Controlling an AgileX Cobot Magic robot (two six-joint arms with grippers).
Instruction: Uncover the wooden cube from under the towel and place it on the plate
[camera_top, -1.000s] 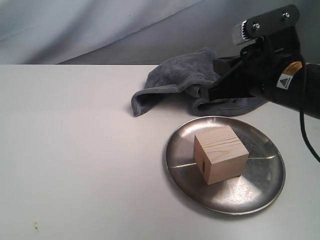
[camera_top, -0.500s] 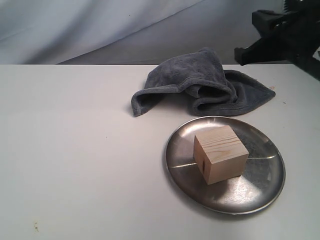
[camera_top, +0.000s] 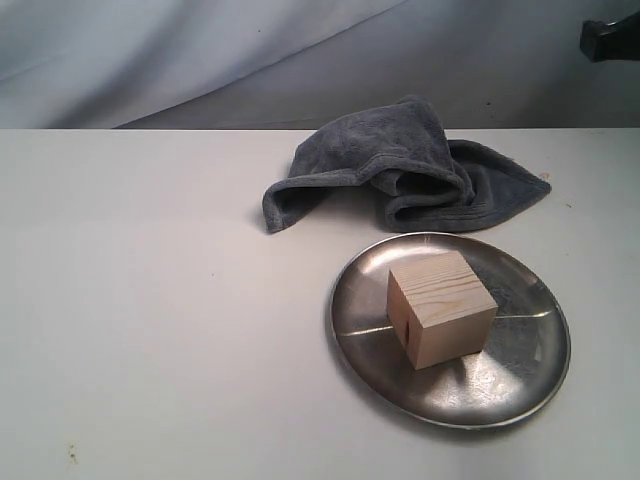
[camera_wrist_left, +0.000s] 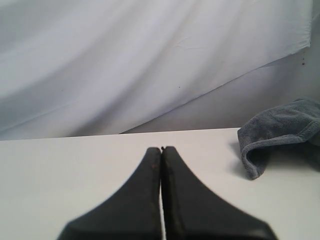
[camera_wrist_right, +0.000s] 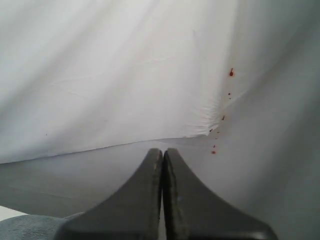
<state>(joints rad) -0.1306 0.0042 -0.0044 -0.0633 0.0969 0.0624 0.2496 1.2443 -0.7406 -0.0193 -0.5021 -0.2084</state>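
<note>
The pale wooden cube (camera_top: 441, 307) stands uncovered on the round silver plate (camera_top: 520, 370) at the front right of the table. Behind the plate lies the dark grey-blue towel (camera_top: 400, 170), crumpled and pushed aside; its folded edge also shows as towel (camera_wrist_left: 280, 130) in the left wrist view. My left gripper (camera_wrist_left: 161, 149) is shut and empty, well above bare table, away from the cube. My right gripper (camera_wrist_right: 163, 151) is shut and empty, raised toward the backdrop; only a dark corner of that right arm (camera_top: 610, 38) shows at the exterior view's upper right edge.
A pale draped cloth backdrop (camera_top: 200, 50) hangs behind the white table (camera_top: 150, 300). The backdrop (camera_wrist_right: 150, 75) fills the right wrist view, with small red specks on it.
The right arm has pulled up and away to the right, from just over the towel to almost out of the exterior view. Cube, plate and towel have not moved.
</note>
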